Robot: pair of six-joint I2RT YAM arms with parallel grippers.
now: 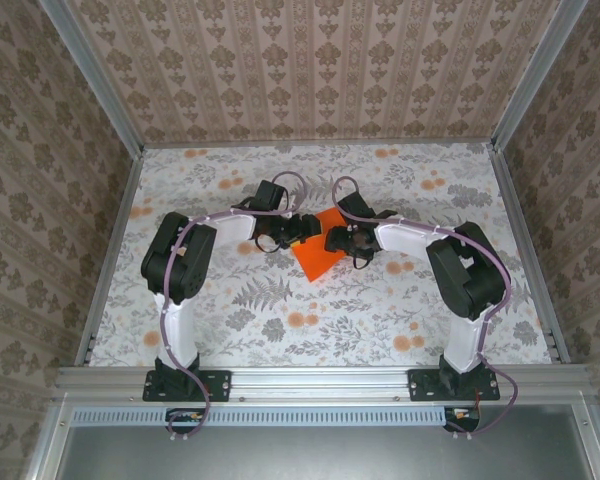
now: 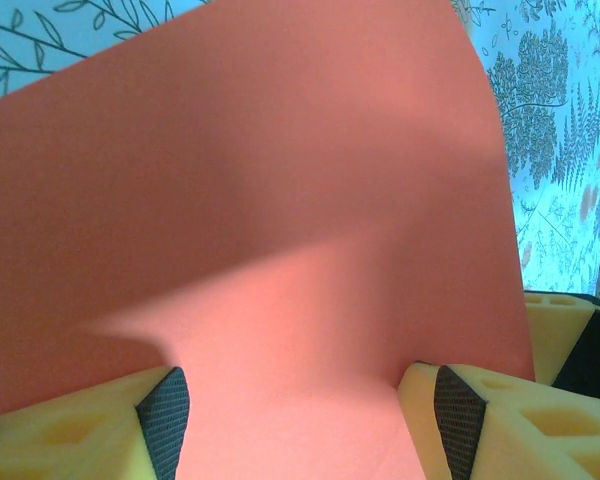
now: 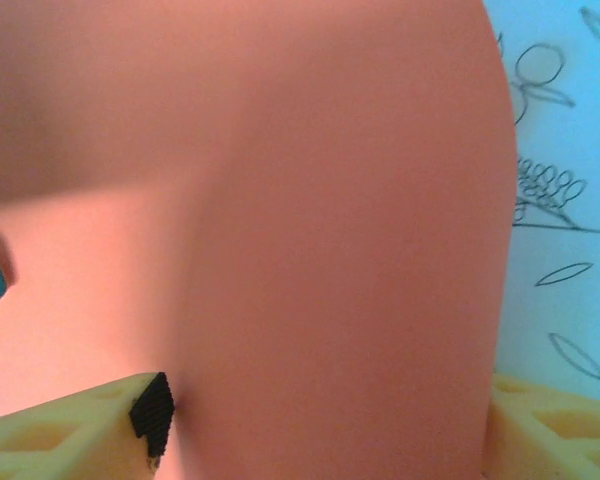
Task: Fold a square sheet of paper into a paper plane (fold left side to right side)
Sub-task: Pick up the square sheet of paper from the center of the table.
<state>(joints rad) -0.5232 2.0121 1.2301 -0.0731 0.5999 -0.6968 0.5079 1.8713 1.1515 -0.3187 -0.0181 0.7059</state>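
**Orange sheet between both grippers: risks and orientation**

Position: the thin bright orange square sheet of paper lies mid-table on the pale floral-printed table cover, directly between my two grippers. My left gripper is at its left edge and my right gripper at its right edge.

Grip state: in the left wrist view the left gripper has its yellow fingers set wide apart. The sheet runs through the gap, and neither pad clamps it. The right gripper is likewise spread wide, with the sheet passing between its fingers. I judge neither hand has a hold on the paper.

Orientation: from above the sheet sits as a diamond, with one corner toward the far wall and one toward my bases. The diagonal I can see runs roughly far to near, leaning slightly left at the near end. I see no true long axis. The grippers cover the side corners, so I cannot tell whether a crease is already in.

Risks (judgement):
- The paper bows upward in both wrist views. Closing on that bulge would crumple it rather than pinch an edge.
- The sheet is thin and light on a smooth cover, so a one-sided push could make it skid or rotate.
- It is rotated relative to my arms, so carrying left over right may land the edges misaligned and give a skewed crease.
- If both hands pull apart, it may tear.
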